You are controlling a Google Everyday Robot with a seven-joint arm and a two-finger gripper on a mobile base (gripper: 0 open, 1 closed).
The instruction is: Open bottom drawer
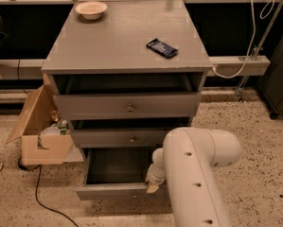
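Note:
The bottom drawer [111, 191] of the grey cabinet [122, 41] stands pulled out toward me. Its inside is dark and looks empty. Its knob is hidden. My gripper [153, 186] is at the top edge of the drawer front, right of its middle. My white arm [193, 174] comes in from the lower right and covers the drawer's right end. The middle drawer [117, 138] and the top drawer [127, 106] sit above it, each with a small round knob and each slightly out.
A beige bowl [91, 9] and a dark flat device [162, 48] lie on the cabinet top. An open cardboard box [42, 135] with items stands at the cabinet's left. A black cable [40, 198] runs over the speckled floor. A white cable [236, 64] hangs at the right.

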